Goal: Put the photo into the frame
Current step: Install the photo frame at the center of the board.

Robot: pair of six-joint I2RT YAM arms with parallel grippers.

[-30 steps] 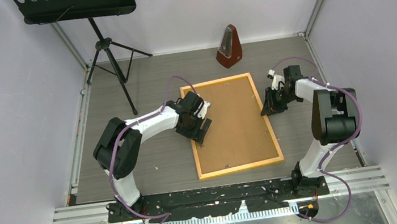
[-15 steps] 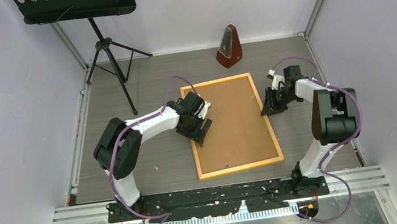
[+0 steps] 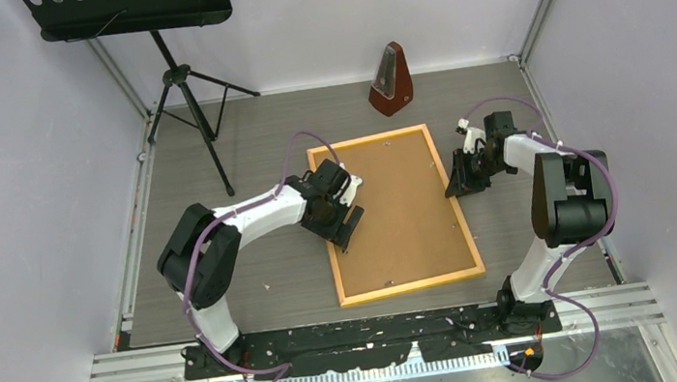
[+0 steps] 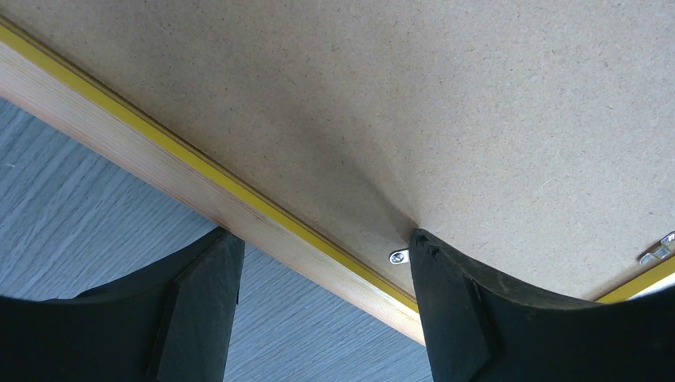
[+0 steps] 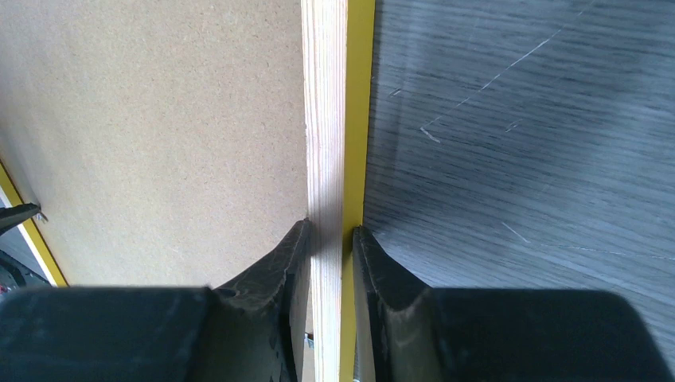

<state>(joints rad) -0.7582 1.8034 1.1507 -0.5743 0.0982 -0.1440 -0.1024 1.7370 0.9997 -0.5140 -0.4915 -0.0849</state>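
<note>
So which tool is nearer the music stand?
Left. The left tool straddles the frame at its left edge, on the music stand side; the right tool clamps the frame's right edge, farther from the stand.

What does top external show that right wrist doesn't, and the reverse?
Only top external: the whole frame lying back up, the left gripper open across its left rail, a metronome and a music stand. Only right wrist: the right gripper clamped on the right rail, one finger on each side. Both: that rail, the brown backing board and the grey table.
</note>
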